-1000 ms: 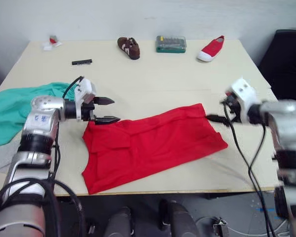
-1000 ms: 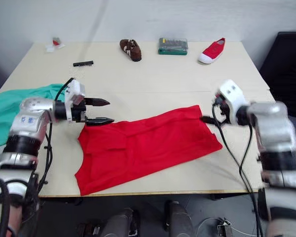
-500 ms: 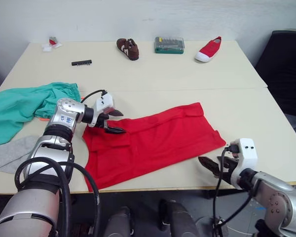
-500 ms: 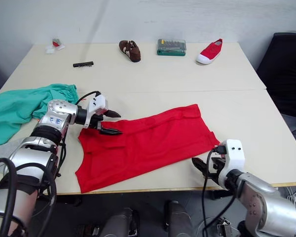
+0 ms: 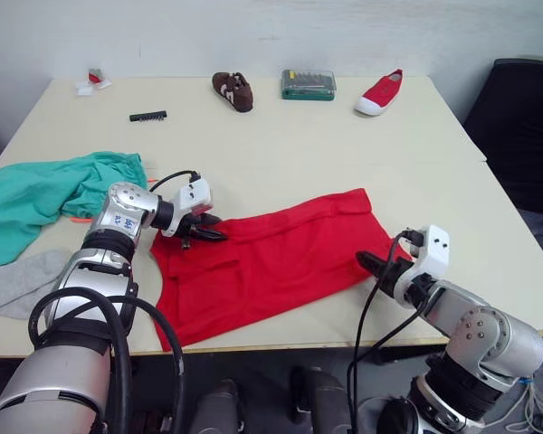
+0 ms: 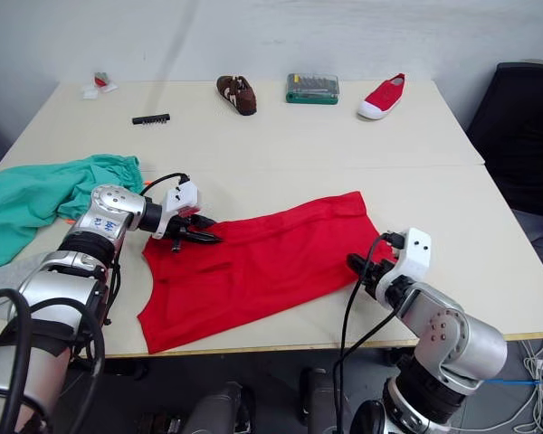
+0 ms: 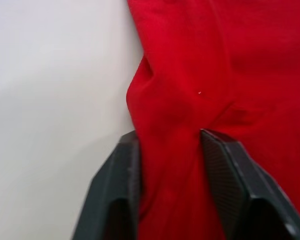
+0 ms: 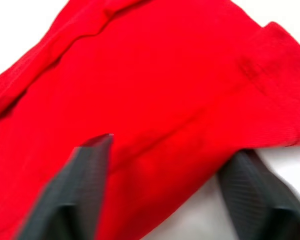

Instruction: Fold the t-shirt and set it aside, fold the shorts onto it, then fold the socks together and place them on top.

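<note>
The red t-shirt [image 5: 271,262] lies spread and creased on the near half of the table. My left gripper [image 5: 206,232] is at its far left edge; in the left wrist view the fingers [image 7: 122,165] are closing around a bunched ridge of red cloth [image 7: 165,115]. My right gripper [image 5: 369,262] sits at the shirt's near right corner, and its fingers [image 8: 90,160] stand wide apart over the hem [image 8: 190,150], open. The teal shorts [image 5: 45,194] lie crumpled at the table's left. A grey sock [image 5: 18,280] rests at the near left edge.
Along the far edge stand a brown shoe [image 5: 233,90], a green case [image 5: 309,84] and a red shoe [image 5: 380,92]. A black strip [image 5: 148,116] and a small red-and-white item [image 5: 89,80] lie far left. A black chair [image 5: 525,127] stands right of the table.
My left gripper is closing on the shirt's far left edge. The right gripper has come down onto the shirt's near right corner, its fingers narrower than before.
</note>
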You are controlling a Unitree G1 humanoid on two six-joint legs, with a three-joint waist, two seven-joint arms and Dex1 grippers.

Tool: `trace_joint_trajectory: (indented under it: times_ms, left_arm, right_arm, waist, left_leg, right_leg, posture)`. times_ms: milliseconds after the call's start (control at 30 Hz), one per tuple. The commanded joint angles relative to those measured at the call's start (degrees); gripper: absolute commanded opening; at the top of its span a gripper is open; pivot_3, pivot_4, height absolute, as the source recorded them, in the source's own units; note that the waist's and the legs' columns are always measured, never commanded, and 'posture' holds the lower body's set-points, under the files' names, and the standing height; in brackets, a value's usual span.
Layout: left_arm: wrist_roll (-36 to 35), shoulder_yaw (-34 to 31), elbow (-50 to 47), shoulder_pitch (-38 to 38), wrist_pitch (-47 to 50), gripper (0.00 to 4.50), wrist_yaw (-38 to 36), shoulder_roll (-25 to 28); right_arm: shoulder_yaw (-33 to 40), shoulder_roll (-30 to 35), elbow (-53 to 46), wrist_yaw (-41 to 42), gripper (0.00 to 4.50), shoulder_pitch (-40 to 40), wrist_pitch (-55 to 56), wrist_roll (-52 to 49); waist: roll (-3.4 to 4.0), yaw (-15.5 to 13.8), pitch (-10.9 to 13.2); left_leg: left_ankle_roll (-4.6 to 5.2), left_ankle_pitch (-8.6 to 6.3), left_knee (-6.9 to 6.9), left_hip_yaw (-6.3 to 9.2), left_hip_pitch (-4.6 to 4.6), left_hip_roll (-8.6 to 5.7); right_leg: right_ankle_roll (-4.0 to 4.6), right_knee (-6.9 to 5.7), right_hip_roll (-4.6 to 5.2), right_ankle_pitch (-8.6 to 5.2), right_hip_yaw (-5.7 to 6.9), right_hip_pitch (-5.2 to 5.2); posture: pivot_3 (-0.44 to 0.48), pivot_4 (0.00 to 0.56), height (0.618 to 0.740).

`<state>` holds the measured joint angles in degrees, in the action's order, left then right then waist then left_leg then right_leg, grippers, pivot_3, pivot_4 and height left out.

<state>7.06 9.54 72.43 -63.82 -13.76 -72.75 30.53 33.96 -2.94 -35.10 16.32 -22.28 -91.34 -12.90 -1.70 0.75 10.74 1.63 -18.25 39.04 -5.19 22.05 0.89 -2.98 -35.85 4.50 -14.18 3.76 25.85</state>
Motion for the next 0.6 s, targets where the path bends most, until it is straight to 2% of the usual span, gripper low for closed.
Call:
trace_joint_trajectory:
  times_ms: [33, 100, 200, 400, 567, 600]
  left_arm:
    - [1.02, -0.23, 0.15, -0.73, -0.26, 0.44, 0.53, 0.55]
    - [0.82, -0.48, -0.03, -0.49, -0.16, 0.00, -0.01, 0.85]
    - [0.06, -1.02, -0.68, 0.46, 0.00, 0.00, -1.97, 1.50]
    - [-2.88, -3.57, -5.56, 5.36, 3.27, 0.00, -5.71, 4.42]
    - [-6.49, -6.05, -18.91, 14.39, 10.70, 0.00, -5.56, 7.33]
    - [-7.96, -7.55, -26.12, 19.35, 15.02, 0.00, -3.86, 8.32]
  right_arm:
    - [-1.39, 0.42, 1.97, -0.32, 1.59, -0.08, -1.16, -1.61]
    - [-1.92, 1.76, 2.76, 0.00, 0.99, -0.44, -1.16, -1.92]
    - [-3.95, 4.76, 4.77, 0.98, 0.02, -1.13, -0.26, -2.68]
    - [-11.76, 12.16, 15.53, 4.12, 0.02, -3.89, 5.89, -4.32]
    - [-18.18, 18.21, 32.41, 7.07, 0.02, -10.70, 16.80, -3.59]
    - [-20.40, 19.41, 40.32, 8.34, 0.02, -15.29, 21.83, -2.27]
  waist:
    - [0.00, 0.15, 0.00]
    - [0.00, 0.32, 0.00]
    - [0.00, 0.78, 0.00]
    - [0.00, 1.84, 0.00]
    - [-0.01, 2.73, 0.00]
    - [0.00, 2.73, 0.00]
  left_leg:
    - [0.00, 0.00, 0.00, 0.00, 0.00, 0.00]
    - [0.00, 0.00, -0.01, 0.00, 0.00, 0.00]
    - [0.00, 0.00, -0.01, 0.00, 0.01, 0.00]
    - [0.00, 0.00, -0.07, -0.02, 0.00, 0.04]
    - [-0.01, -0.01, -0.16, -0.14, -0.38, 0.05]
    - [-0.02, -0.01, -0.24, -0.15, -0.58, 0.07]
  right_leg:
    - [0.00, 0.00, 0.00, 0.00, 0.00, 0.00]
    - [0.01, 0.00, 0.00, 0.00, 0.00, 0.00]
    - [0.00, 0.00, 0.00, 0.00, 0.01, 0.00]
    - [0.01, 0.01, -0.05, 0.00, -0.03, 0.02]
    - [0.02, 0.02, -0.04, -0.01, -0.18, -0.23]
    - [0.04, 0.06, -0.03, -0.03, -0.19, -0.39]
  posture:
    - [0.000, 0.150, 0.740]
    - [0.000, 0.150, 0.740]
    - [0.000, 0.150, 0.740]
    - [0.000, 0.150, 0.740]
    - [0.000, 0.150, 0.740]
    - [0.000, 0.150, 0.740]
